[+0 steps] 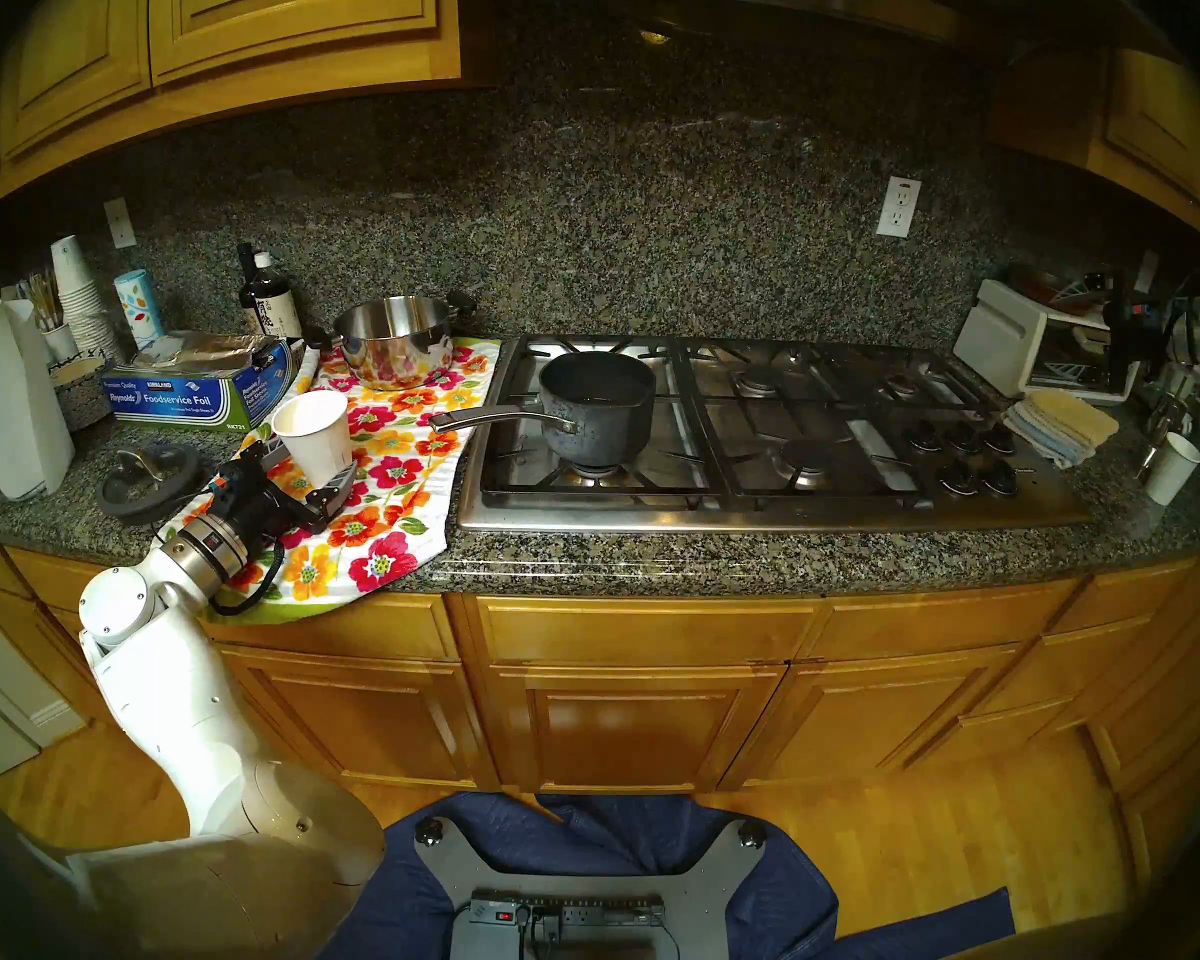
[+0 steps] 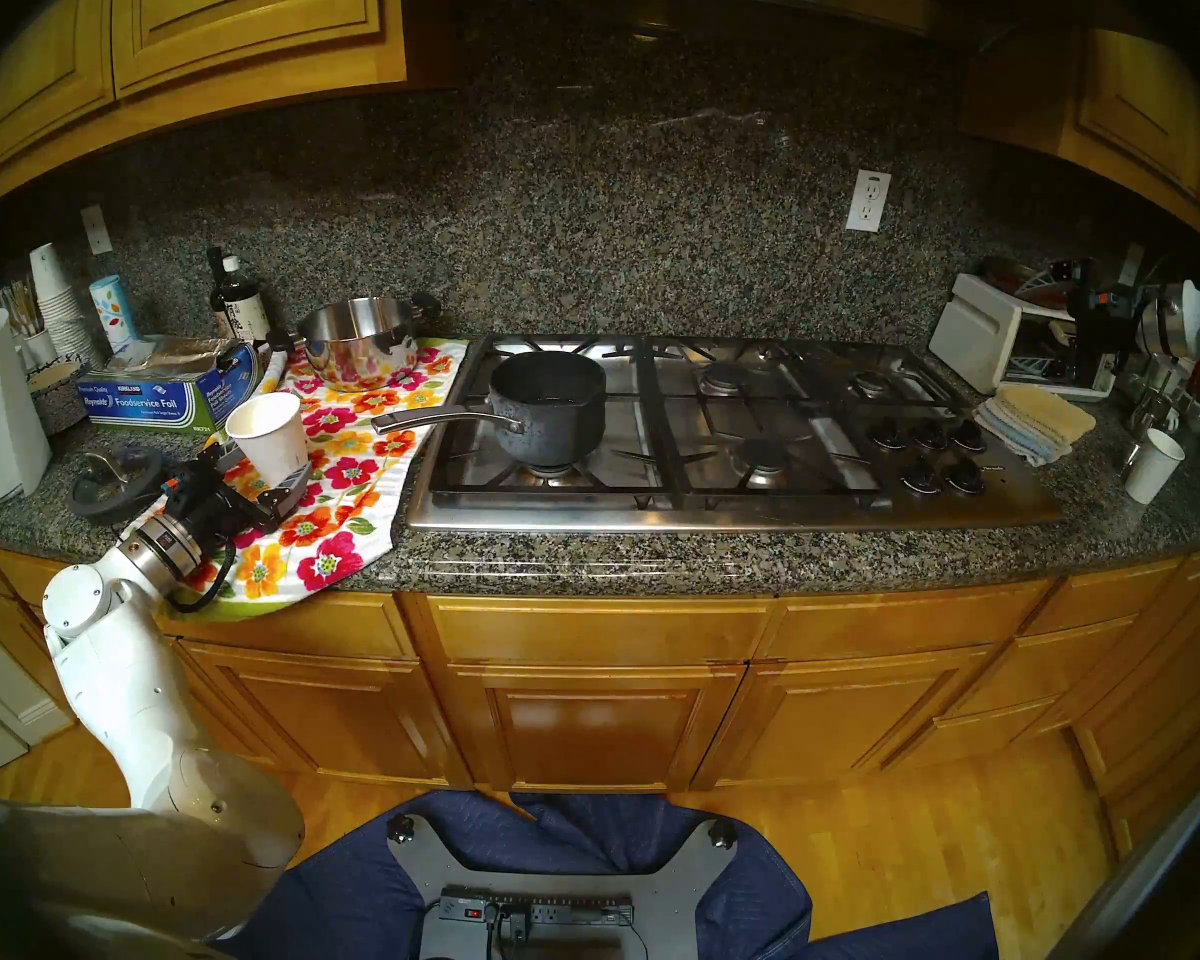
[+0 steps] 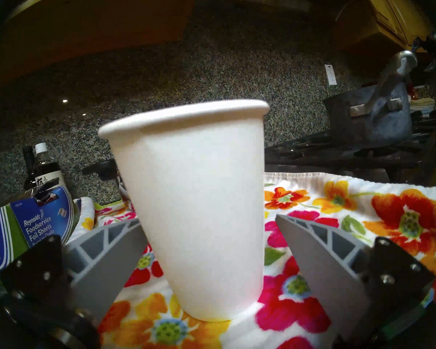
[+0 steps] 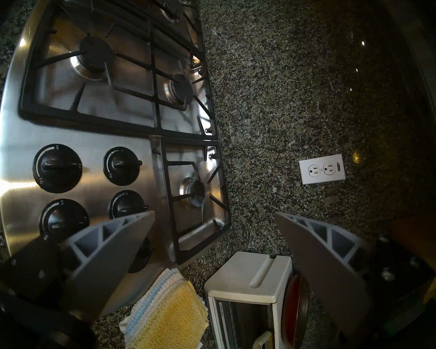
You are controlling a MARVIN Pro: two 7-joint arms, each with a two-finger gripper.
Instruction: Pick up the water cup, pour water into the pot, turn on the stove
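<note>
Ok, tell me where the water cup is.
In the head views, the water cup stands on the floral towel left of the stove, between the open left gripper's fingers.

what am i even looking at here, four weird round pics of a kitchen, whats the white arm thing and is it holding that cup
It is a two-armed robot at a kitchen counter. The two wide pictures come from cameras on its head; the two close-ups come from a camera on each wrist.

The white arm is its left one. Its left pincer stands open around the water cup, which sits upright on the floral towel; in the close-up one finger is clear of it and the other meets its edge, so nothing is gripped.

The right pincer, also open and empty, hangs to the right of the stove.

The dark pot sits on a burner; a steel pot stands on the back part of the towel.
</note>
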